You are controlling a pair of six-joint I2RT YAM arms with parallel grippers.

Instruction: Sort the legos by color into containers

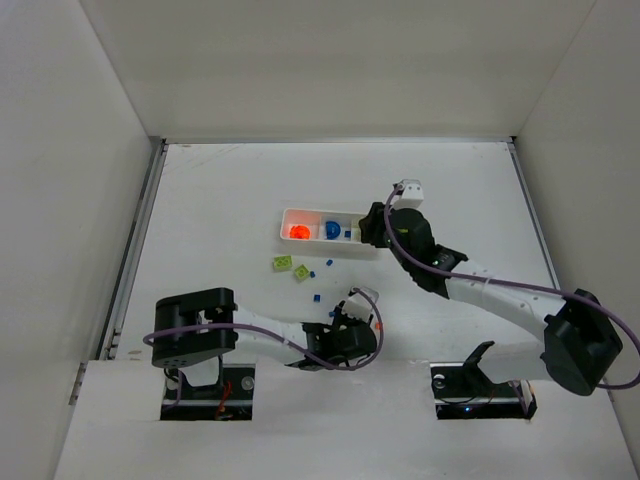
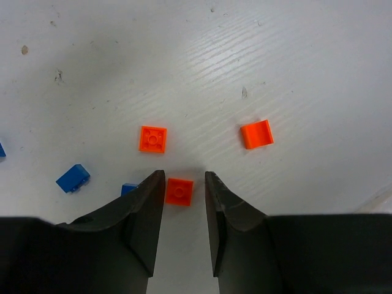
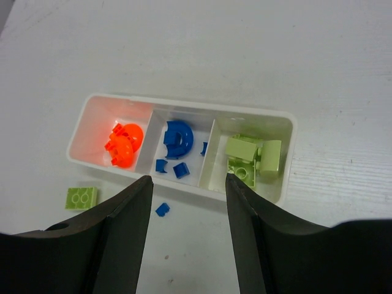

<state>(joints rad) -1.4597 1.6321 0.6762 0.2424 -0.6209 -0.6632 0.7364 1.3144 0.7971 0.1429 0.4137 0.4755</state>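
Item, left: I read my left fingers [image 2: 144,214] as spread low over the surface [image 2: 275,61], with one orange square plate [image 2: 179,191] lying between their tips and a second orange plate [image 2: 153,139] just beyond. Item, right: my right fingers [image 3: 122,226] are spread above the white tray [image 3: 290,147], whose middle compartment holds blue bricks [image 3: 178,138].

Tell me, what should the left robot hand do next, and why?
Probably close the left gripper on the small orange brick. Its jaws stand open with that brick right between the tips, so it looks lined up for a grab. Other orange pieces lie in one end compartment of the white tray, so this brick likely goes there afterwards.
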